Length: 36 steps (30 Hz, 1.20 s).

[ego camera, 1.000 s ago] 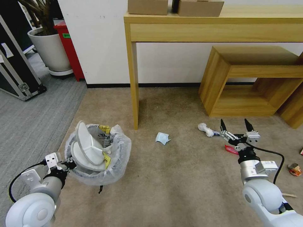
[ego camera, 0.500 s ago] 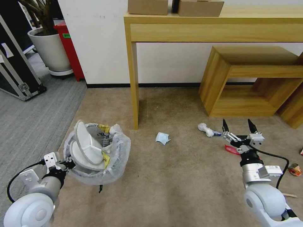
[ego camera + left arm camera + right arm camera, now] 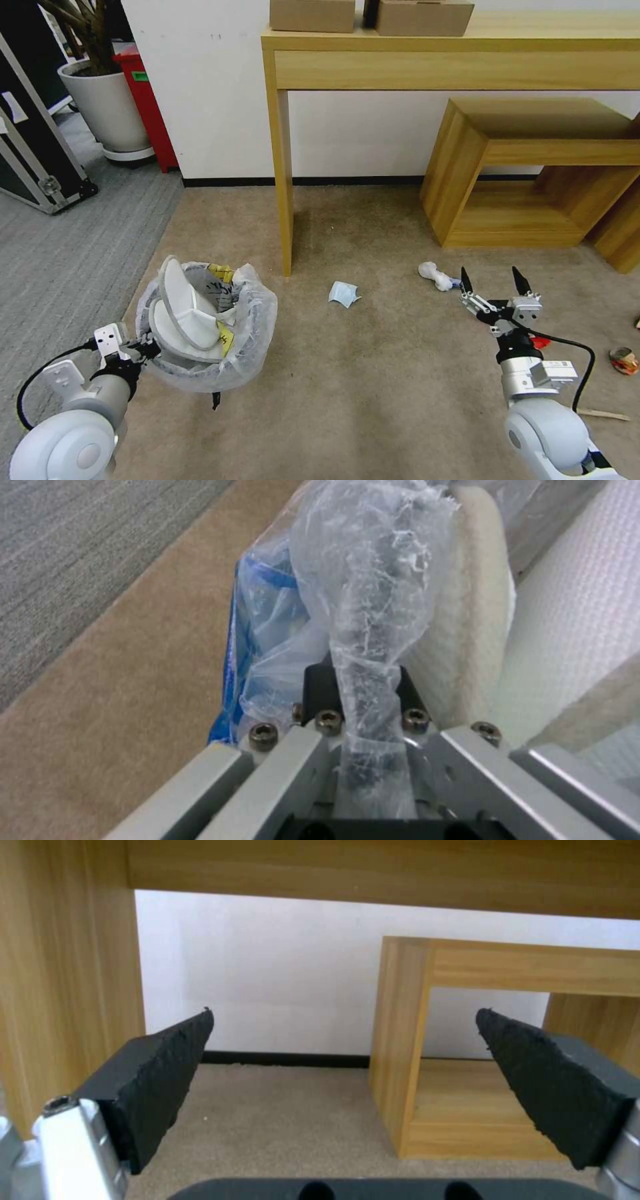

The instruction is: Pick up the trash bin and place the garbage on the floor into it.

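The trash bin, lined with a crinkly white bag, hangs just above the carpet at the left with two white slippers standing in it. My left gripper is shut on its bagged rim, beside a slipper. My right gripper is open and empty above the carpet at the right, its pads spread wide. Garbage on the floor: a blue-white carton, crumpled white paper just beyond the right gripper, a red wrapper mostly behind the wrist, a red-white cup and a wooden stick.
A tall wooden console table's leg stands between the bin and the carton. A low open wooden side table sits at the back right, also ahead of the right gripper. A plant pot, red box and black case are at the far left.
The right gripper has drawn back toward me and slightly left, still open, so the red wrapper now lies mostly behind its wrist. The left gripper and bin have barely moved.
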Tool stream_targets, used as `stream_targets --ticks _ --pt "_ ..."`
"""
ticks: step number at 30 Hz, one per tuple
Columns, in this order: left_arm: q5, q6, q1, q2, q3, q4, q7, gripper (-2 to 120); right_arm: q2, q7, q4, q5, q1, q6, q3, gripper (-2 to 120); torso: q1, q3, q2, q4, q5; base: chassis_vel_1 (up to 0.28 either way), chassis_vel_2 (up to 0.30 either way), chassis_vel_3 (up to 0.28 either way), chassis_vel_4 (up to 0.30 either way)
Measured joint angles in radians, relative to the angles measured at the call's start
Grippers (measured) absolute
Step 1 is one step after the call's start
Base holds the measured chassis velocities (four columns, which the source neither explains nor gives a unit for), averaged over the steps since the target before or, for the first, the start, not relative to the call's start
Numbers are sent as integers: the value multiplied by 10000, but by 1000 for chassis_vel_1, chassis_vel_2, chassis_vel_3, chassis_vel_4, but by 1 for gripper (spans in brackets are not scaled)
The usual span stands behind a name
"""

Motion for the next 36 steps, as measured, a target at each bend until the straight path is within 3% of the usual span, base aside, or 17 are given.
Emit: stream_targets --ticks 17,36 --pt "-38 27 -13 56 69 7 -13 0 -36 38 -117 -52 194 -118 -122 100 0 1 0 0 0 -81 66 70 -72" --pt "-6 173 566 227 664 -92 151 0 -100 -91 -524 -31 393 48 -256 100 0 1 0 0 0 -76 79 86 -82"
